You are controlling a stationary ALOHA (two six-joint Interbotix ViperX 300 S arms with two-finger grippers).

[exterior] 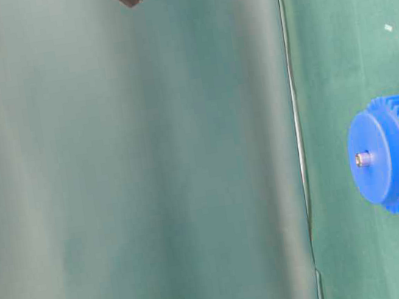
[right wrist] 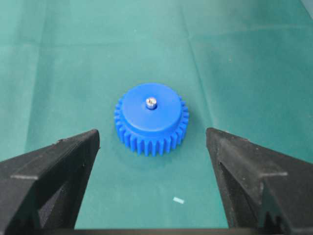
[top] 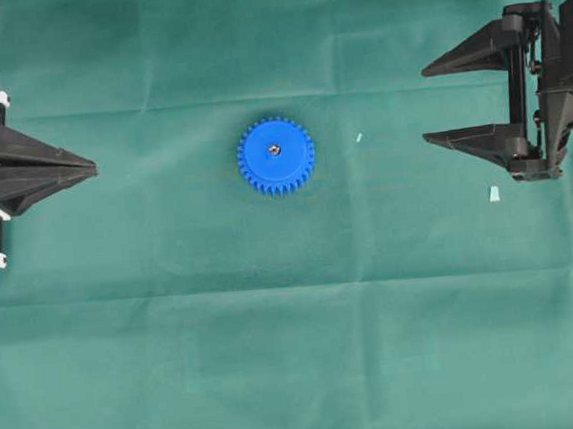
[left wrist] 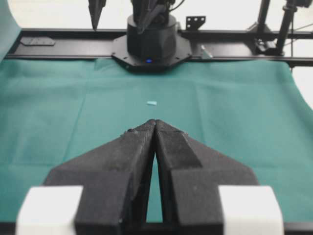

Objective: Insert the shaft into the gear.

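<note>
Overhead view: the gear lies flat on the green cloth slightly above and left of frame centre, with the shaft standing in its centre hole. Bare cloth surrounds the gear on all sides; most of the lower half of the frame is unobstructed. The left gripper sits at the left edge at mid-height, its two fingers pressed together to a single point aimed toward the gear and well apart from it. The right gripper sits at the upper right edge, its fingers spread wide and parallel, tips aimed toward the gear and well apart from it, nothing between them. A small pale chip lies between the gear and the right gripper; a pale wedge piece lies below the right gripper's lower finger.

Right wrist view: the gear appears centred between the open fingers and beyond their tips, the shaft projecting from the raised hub, with the chip at lower centre.

Left wrist view: the closed gripper meets at frame centre, with a pale piece on the cloth beyond it.

Table-level view: the shaft protrudes a little from the flat face of the gear
</note>
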